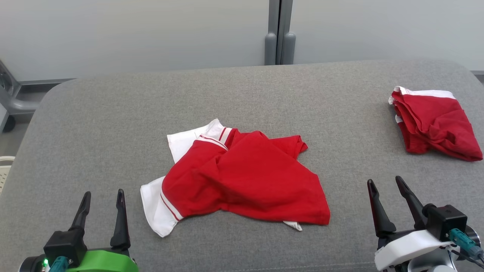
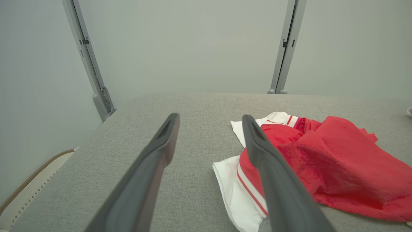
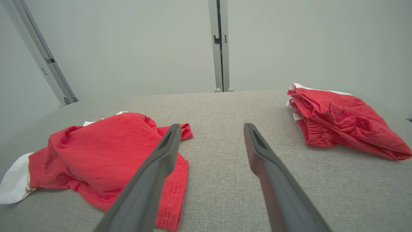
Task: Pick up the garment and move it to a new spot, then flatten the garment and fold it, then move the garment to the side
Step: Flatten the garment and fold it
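Shirt [image 1: 242, 181] first: red with white sleeves, it lies crumpled and partly doubled over itself in the middle of the grey padded table [image 1: 264, 87], touched by nothing. The left gripper [image 1: 104, 192] hangs near the front edge, jaws spread with nothing between them, and the white sleeve is just ahead and to its right. The right gripper [image 1: 384, 180] is likewise spread and empty, standing off the shirt's red hem with bare table in front of it. Further out on the right, well apart from the shirt, sits another red garment [image 1: 435, 124] in a bundle.

From where I stand, the pick-up has not begun. The risk I see is in the grab. The cloth is layered, so a pinch on the top fold alone could lift one layer and let the rest drag or twist, making the flattening harder. Coming in too low could snag the table's woven cover. The right arm, swinging wide, might also catch the other garment.
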Available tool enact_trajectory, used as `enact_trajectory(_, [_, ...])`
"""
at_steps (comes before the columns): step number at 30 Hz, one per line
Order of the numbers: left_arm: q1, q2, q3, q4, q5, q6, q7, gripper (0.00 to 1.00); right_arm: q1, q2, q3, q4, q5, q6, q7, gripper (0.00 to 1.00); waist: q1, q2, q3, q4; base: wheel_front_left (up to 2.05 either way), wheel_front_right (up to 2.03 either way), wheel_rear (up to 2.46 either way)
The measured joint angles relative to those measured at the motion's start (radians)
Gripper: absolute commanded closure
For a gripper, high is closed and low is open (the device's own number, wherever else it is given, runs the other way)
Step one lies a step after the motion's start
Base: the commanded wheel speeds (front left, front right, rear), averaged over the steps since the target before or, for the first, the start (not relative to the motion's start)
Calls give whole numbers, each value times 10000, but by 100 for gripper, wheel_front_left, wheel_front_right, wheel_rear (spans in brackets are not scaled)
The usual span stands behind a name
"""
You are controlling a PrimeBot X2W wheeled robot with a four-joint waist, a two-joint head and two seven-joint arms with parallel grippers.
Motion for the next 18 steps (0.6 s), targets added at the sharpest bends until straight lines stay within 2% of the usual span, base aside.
enact_trajectory(7, [143,140,-77,-36,40,-15,6,0,349,104,-278,-472,-713,2,491,0,0,0,-151,67,0,0,0])
enact_trajectory(18, [133,128,-221,-81,56,4,27,0,581,293,-351,-980,-769,2,878,0,0,0,-97,106,0,0,0])
